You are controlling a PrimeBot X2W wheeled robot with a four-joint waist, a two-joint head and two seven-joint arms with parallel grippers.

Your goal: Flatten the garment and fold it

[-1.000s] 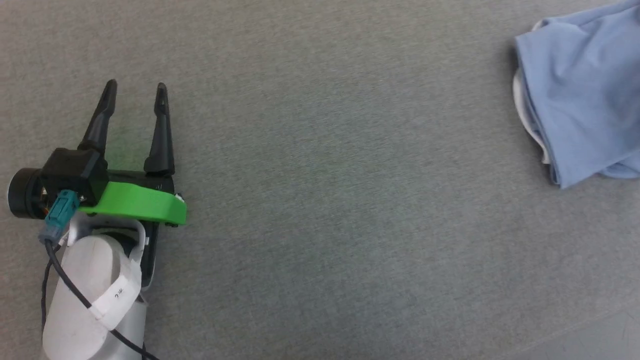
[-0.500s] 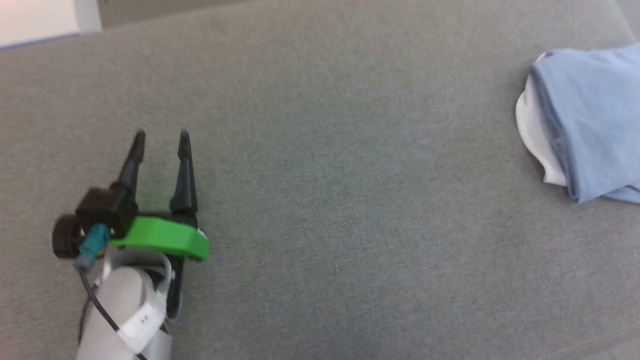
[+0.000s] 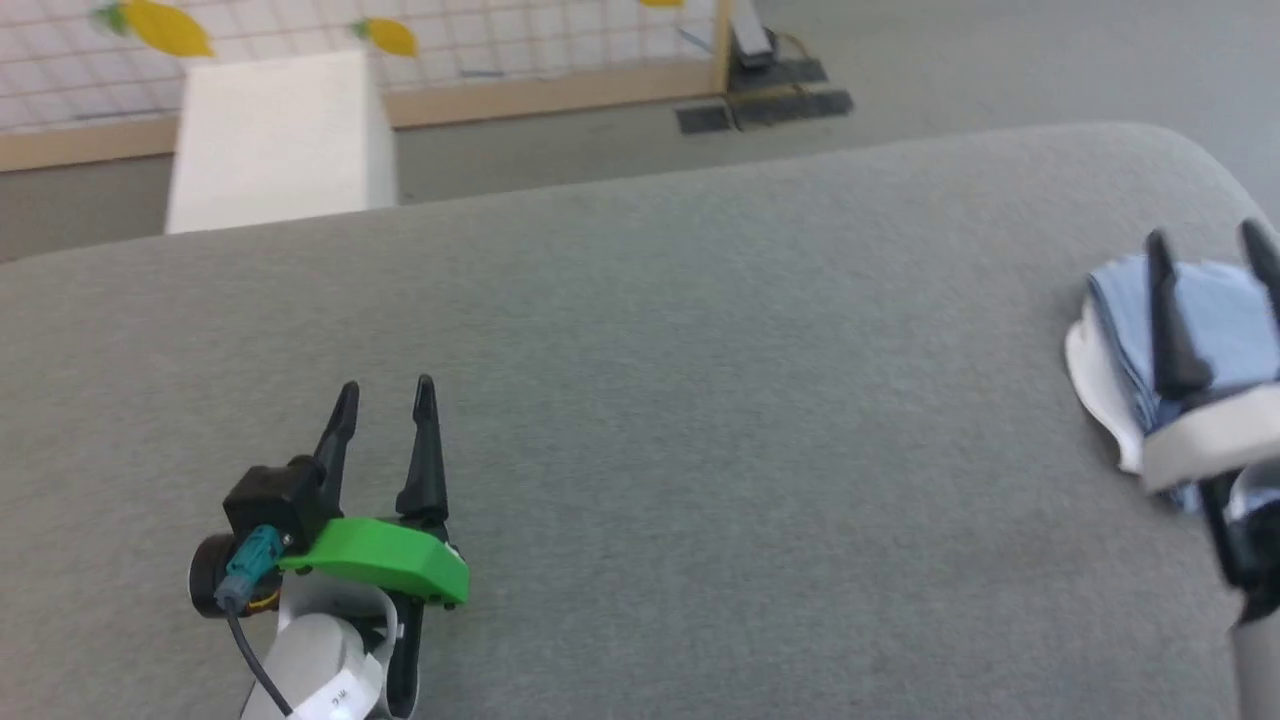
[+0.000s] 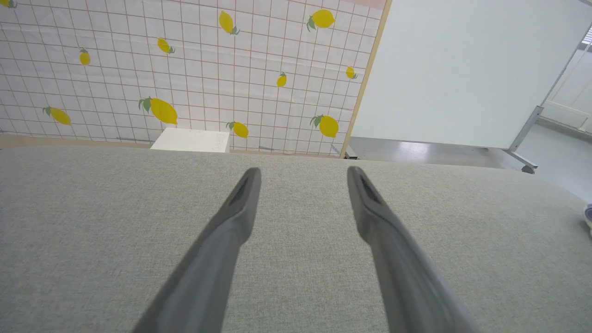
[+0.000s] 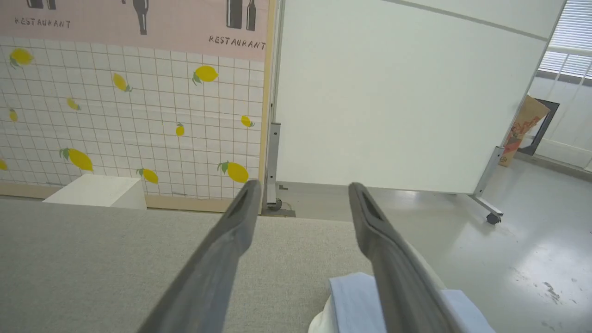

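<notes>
Lying folded on grey cushion point(image 3: 700, 400), garment point(image 3: 1218, 315), right wrist view adding whiteboard point(image 5: 393, 92)

The head view looks forward and down from above the table point(image 3: 700, 350). The far edge crosses the upper frame, with the box point(image 3: 275, 140) and lemon wall point(image 3: 550, 40) beyond. The left gripper point(image 3: 387, 383) is at lower left, and the right gripper point(image 3: 1205, 232) is at the right edge over the garment point(image 3: 1225, 310).

The left wrist view sits low and close over the table, facing along its fingers toward that far edge. The right wrist view faces the same way from farther right and nearer the edge, with the garment at its bottom. All three views share the table's far edge, the box and the lemon wall. Both wrist views also share the whiteboard point(image 4: 462, 69).
</notes>
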